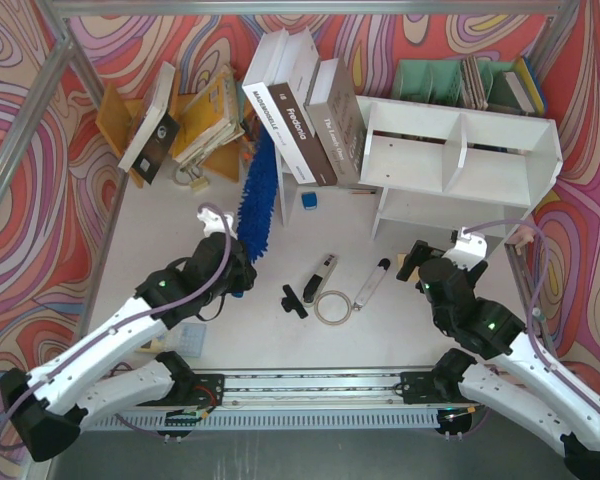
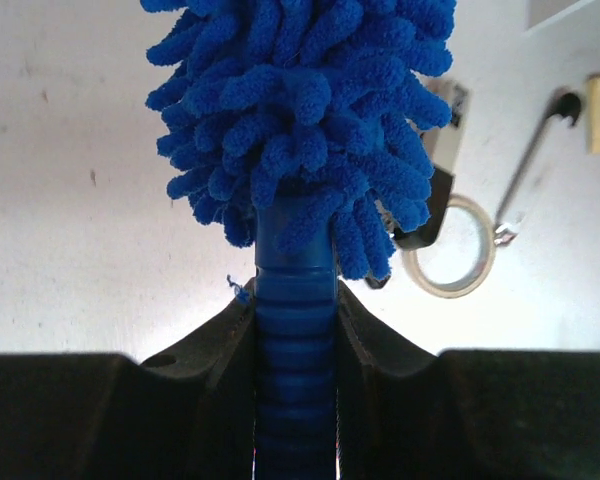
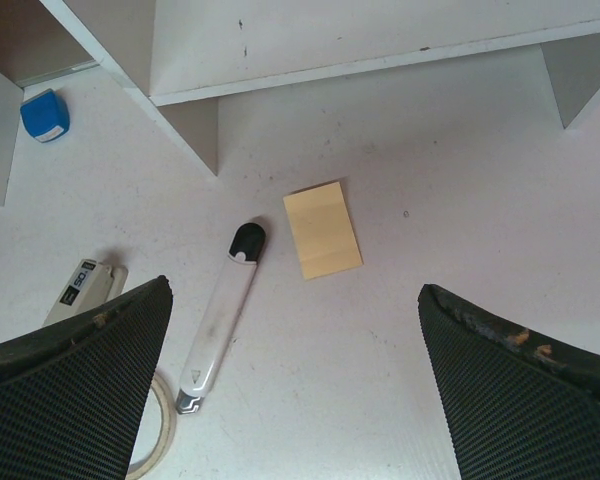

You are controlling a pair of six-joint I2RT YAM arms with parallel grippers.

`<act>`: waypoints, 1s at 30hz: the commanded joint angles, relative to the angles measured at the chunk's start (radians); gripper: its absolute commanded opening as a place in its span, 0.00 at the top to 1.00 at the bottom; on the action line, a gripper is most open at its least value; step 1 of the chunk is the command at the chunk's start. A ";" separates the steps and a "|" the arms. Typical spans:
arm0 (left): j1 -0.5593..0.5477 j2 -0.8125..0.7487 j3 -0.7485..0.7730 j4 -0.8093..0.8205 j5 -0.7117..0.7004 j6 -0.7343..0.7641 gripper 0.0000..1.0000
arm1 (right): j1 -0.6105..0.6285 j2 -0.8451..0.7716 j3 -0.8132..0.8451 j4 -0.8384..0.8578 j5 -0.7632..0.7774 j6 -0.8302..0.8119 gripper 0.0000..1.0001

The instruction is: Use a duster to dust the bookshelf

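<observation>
Swinging the duster (image 1: 257,195), pinched at its handle by the left pincer (image 2: 295,310), right toward the shelf (image 1: 450,106) could topple the leaning books (image 1: 295,120). The right pincer (image 3: 295,295) is spread, empty.

The top camera looks steeply down from the near side onto the white wooden two-compartment bookshelf (image 1: 460,160). The left wrist camera sits low and close, well left of it; the right, just before it. All share the slim black-and-white marker-like tool (image 1: 372,283).

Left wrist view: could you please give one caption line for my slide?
Left claw shut on the ribbed handle of the blue duster, its fluffy head stretching ahead over the white table.
</observation>
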 commanded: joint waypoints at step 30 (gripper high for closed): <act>-0.002 -0.155 -0.078 0.032 -0.023 -0.008 1.00 | -0.002 -0.011 -0.009 -0.003 0.022 0.008 0.01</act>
